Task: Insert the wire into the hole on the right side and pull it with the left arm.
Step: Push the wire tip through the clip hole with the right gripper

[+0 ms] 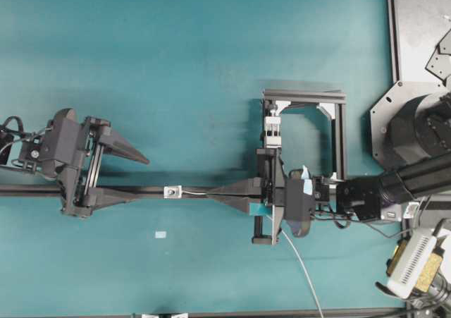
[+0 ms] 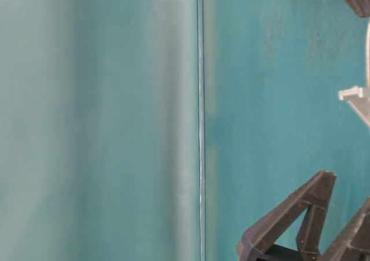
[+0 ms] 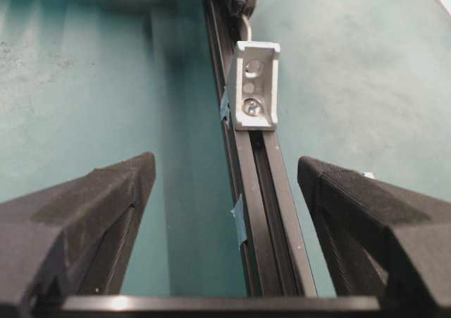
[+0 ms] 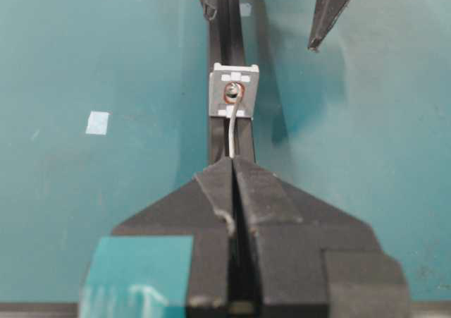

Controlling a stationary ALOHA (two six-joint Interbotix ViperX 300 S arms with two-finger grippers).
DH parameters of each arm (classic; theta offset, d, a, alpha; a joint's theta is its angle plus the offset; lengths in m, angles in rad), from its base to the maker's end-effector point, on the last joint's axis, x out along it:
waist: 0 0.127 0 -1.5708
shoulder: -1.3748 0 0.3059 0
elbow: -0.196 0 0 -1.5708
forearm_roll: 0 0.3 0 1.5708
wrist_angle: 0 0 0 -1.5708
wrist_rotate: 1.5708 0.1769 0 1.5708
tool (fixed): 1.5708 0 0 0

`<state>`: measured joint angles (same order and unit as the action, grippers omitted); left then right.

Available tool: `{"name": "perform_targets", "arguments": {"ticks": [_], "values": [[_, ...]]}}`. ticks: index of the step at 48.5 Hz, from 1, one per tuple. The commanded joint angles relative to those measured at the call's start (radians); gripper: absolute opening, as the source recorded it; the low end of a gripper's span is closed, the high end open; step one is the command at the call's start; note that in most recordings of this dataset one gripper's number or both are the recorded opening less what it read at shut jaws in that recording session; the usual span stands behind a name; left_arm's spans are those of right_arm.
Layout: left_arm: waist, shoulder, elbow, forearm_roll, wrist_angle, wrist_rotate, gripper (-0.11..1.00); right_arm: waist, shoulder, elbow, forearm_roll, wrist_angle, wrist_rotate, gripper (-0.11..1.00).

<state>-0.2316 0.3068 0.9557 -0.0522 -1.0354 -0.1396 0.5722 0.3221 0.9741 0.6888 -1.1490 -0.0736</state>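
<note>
The thin pale wire (image 4: 232, 131) runs from my right gripper (image 4: 232, 160), which is shut on it, to the hole (image 4: 233, 91) in the small silvery bracket (image 4: 234, 92) on the black rail (image 3: 271, 191). The wire's end sits at the hole's mouth. From above, the wire (image 1: 197, 192) spans the short gap between the bracket (image 1: 173, 191) and the right gripper (image 1: 211, 193), and its slack trails toward the front edge. The left arm's gripper (image 1: 144, 177) is open just left of the bracket, its fingers (image 3: 113, 198) astride the rail. From the left wrist view no wire shows on the near side of the bracket (image 3: 252, 85).
A black frame (image 1: 340, 135) with a white clamp block (image 1: 273, 127) stands behind the right gripper. A small white tape mark (image 1: 161, 235) lies on the teal table in front of the rail. The right arm's base (image 1: 423, 127) and a white device (image 1: 416, 261) fill the right edge.
</note>
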Motion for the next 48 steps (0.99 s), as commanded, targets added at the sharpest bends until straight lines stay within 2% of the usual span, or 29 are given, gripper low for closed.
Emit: {"name": "perform_targets", "arguments": {"ticks": [1, 21, 48], "values": [[0.002, -0.011, -0.008, 0.002, -0.005, 0.0, 0.85, -0.005, -0.012, -0.011, -0.006, -0.009, 0.0, 0.0], [0.002, -0.012, -0.008, 0.002, -0.005, 0.0, 0.85, -0.028, 0.015, -0.043, -0.014, 0.0, -0.002, 0.0], [0.002, -0.011, -0.009, 0.002, -0.005, 0.0, 0.85, -0.06, 0.034, -0.075, -0.055, 0.014, -0.005, 0.0]]}}
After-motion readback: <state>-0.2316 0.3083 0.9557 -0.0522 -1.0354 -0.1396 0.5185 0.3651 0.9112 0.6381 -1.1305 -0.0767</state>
